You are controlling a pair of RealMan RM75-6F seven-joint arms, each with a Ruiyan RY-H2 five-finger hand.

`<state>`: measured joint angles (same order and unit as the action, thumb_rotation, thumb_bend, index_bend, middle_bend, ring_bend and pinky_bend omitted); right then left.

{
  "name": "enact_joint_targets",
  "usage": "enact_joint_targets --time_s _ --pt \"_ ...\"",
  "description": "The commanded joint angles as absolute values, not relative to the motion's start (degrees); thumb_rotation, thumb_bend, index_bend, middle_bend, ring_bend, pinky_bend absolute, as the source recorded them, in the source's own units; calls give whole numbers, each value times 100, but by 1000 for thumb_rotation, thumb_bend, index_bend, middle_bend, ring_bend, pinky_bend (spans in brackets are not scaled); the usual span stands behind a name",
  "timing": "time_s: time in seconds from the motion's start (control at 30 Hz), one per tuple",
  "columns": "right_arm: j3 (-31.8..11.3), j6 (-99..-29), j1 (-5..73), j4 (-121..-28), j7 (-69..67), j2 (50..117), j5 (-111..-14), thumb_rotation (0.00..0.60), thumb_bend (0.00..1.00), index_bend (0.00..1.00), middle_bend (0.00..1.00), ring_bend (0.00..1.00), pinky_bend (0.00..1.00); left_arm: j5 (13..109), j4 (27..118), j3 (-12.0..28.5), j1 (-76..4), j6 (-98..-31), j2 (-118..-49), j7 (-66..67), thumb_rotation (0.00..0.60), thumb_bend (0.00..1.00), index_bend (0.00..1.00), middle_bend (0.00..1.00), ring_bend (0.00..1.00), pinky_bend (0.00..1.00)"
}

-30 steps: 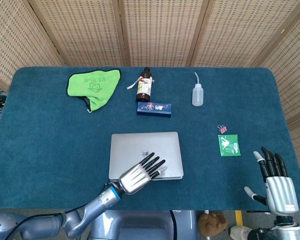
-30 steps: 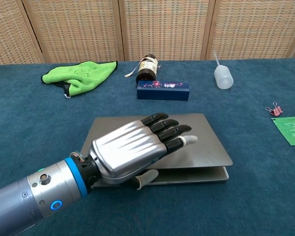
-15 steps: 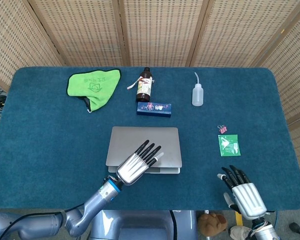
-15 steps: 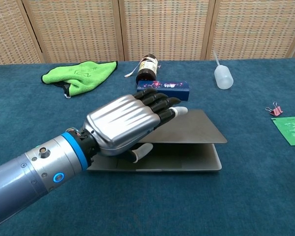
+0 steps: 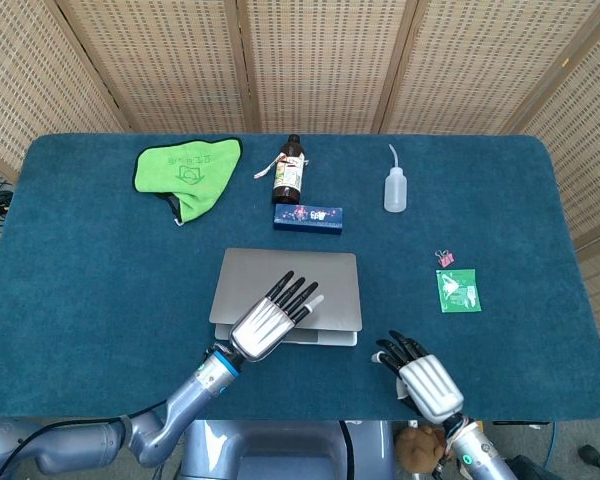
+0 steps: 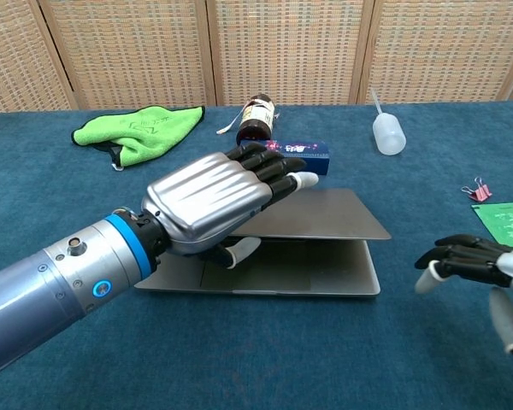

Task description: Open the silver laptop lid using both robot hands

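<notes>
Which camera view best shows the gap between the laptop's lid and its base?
The chest view: it looks from the front, so the laptop shows its lid raised off the base, with the left hand holding the lid. The head view looks down, so the laptop appears nearly flat and the gap barely shows.

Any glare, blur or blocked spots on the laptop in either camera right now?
Head view: even light, everything sharp, no glare on the laptop. Chest view: the left hand looms large and hides the lid's left part; soft highlights on its metal back. The right hand is cut off at the frame's right edge.
</notes>
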<state>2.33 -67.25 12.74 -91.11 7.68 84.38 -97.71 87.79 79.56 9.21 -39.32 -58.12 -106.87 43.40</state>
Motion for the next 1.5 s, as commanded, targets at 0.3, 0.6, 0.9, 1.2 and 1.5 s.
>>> enact_joint_targets --time_s 0.3,0.6,0.9,1.2,1.5 --pt "-125 -6332 1594 -9011 1386 9328 -9014 600 1000 268 168 65 171 8638 7956 891 -4015 -5882 -10583 4265 600 520 0 0 0 0" --pt "-210 -6080 1741 -8996 2042 9640 -8420 600 1000 269 153 77 171 8569 7923 851 -4078 -5946 -10514 4198 600 521 0 0 0 0" --pt "-261 -6183 1827 -9013 2299 9804 -8278 600 1000 187 200 127 173 8553 7850 791 -4102 -6020 -10503 4025 600 522 0 0 0 0" --pt "-221 -6099 1946 -8981 2622 9874 -8069 600 1000 187 209 127 173 8527 7784 756 -4152 -6058 -10532 3973 600 522 0 0 0 0" --pt "-183 -6045 2047 -8899 3015 9970 -7825 600 1000 187 211 127 173 8461 7794 758 -4200 -6079 -10535 3954 600 522 0 0 0 0"
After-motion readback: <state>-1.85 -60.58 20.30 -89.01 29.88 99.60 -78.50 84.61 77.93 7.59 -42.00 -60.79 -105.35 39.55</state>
